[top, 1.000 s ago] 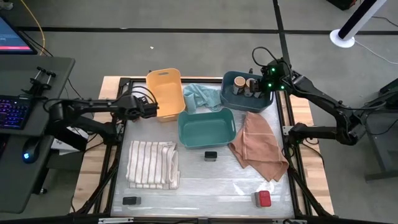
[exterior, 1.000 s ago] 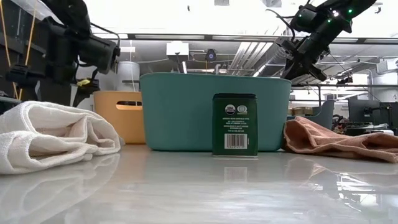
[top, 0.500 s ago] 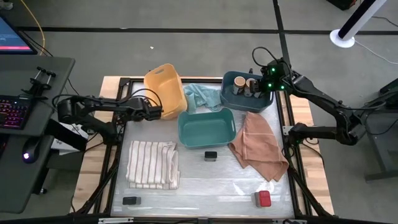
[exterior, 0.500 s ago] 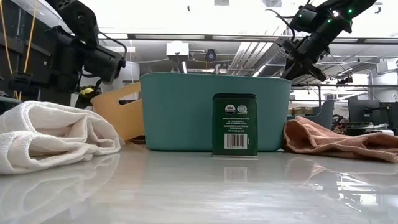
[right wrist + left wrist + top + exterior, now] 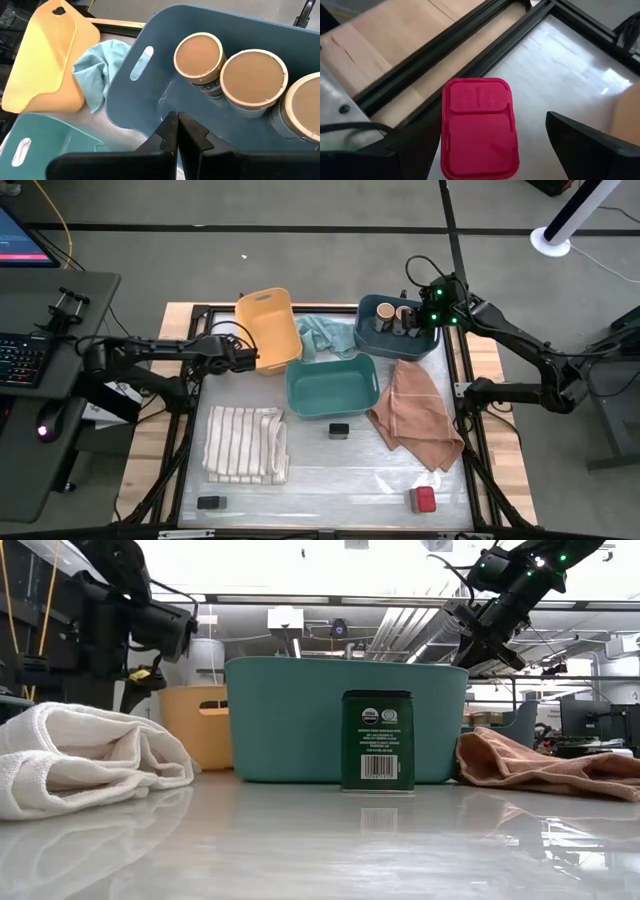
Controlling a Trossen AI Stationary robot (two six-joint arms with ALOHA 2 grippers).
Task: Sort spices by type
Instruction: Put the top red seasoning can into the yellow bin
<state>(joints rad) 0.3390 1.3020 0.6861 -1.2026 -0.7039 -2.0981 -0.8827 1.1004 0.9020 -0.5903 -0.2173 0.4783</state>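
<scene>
My left gripper (image 5: pixel 243 355) hovers at the left wall of the yellow bin (image 5: pixel 268 330) and is open over a red-topped square jar (image 5: pixel 477 127). That jar shows only in the left wrist view. My right gripper (image 5: pixel 177 131) is shut and empty, above the near rim of the grey-blue bin (image 5: pixel 398 328). Three round jars with tan lids (image 5: pixel 197 56) stand upright in that bin. One black tin (image 5: pixel 377 740) stands upright in front of the teal bin (image 5: pixel 332 385). Another black tin (image 5: pixel 210 502) and a red-topped jar (image 5: pixel 424 499) rest near the table's near edge. My left gripper has the red-topped jar between its two open fingers. The lid faces back along the fingers, which come from the lid end. The jar stands on the table's left part. The lid hides neither finger.
A striped cloth (image 5: pixel 245 443) lies at the near left, a salmon cloth (image 5: pixel 418 412) at the right, and a light blue cloth (image 5: pixel 322 335) between the yellow and grey-blue bins. Black frame rails (image 5: pixel 470 47) edge the table. A desk with a keyboard stands to the left.
My left gripper moved toward the table's right against the yellow bin. The bin tipped up on one side and shifted slightly. The gripper then drew back left, and the bin now stands level again. The right arm kept still.
</scene>
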